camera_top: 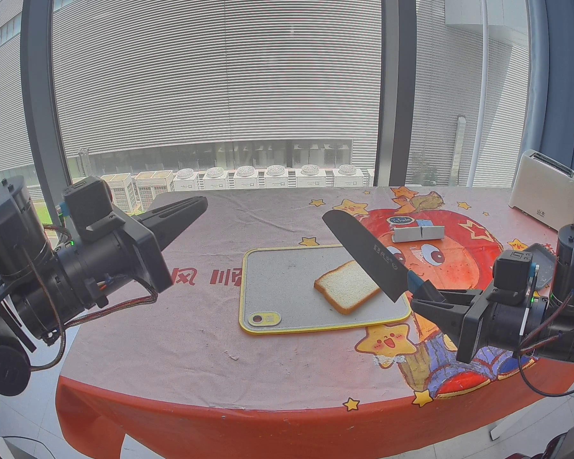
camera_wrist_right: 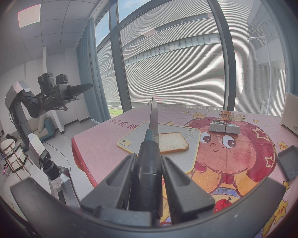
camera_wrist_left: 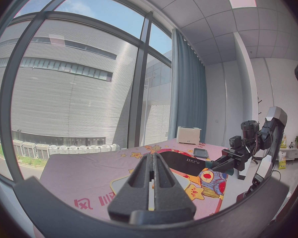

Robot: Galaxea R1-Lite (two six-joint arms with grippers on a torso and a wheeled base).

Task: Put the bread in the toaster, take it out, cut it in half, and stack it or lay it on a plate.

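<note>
— Window-side table, cartoon cloth, grey cutting board at centre. Where's the bread?

— One slice of bread lies flat just right of the board's centre, with no corner reaching the board's edge. It's whole, so the cut isn't made yet.

— How will it handle?

— My guess is light and thin, with a soft crumb and a firmer crust. It'll likely skid on the smooth board under a blade and squash or tear if pressed hard. Best to pin it near one crust edge, away from the cut line, and press lightly.

— Right side?

— The right gripper is at 4 o'clock from the board, and its fingers are closed round the handle of the knife. The dark blade slants up toward 11 o'clock, in the air over the slice's 3 o'clock part. I can't see it touching the bread. The grip looks square, with the handle centred between the fingers.

— Left?

— The left gripper is at 10 o'clock, raised off the table edge and well apart from the board. Its fingers are pressed together with nothing between them.

— Anything else?

— The toaster is at 2 o'clock on the far corner. A dark tray sits at 3 o'clock, probably the plate. A small grey block is at 1 o'clock, just past the board.
</note>
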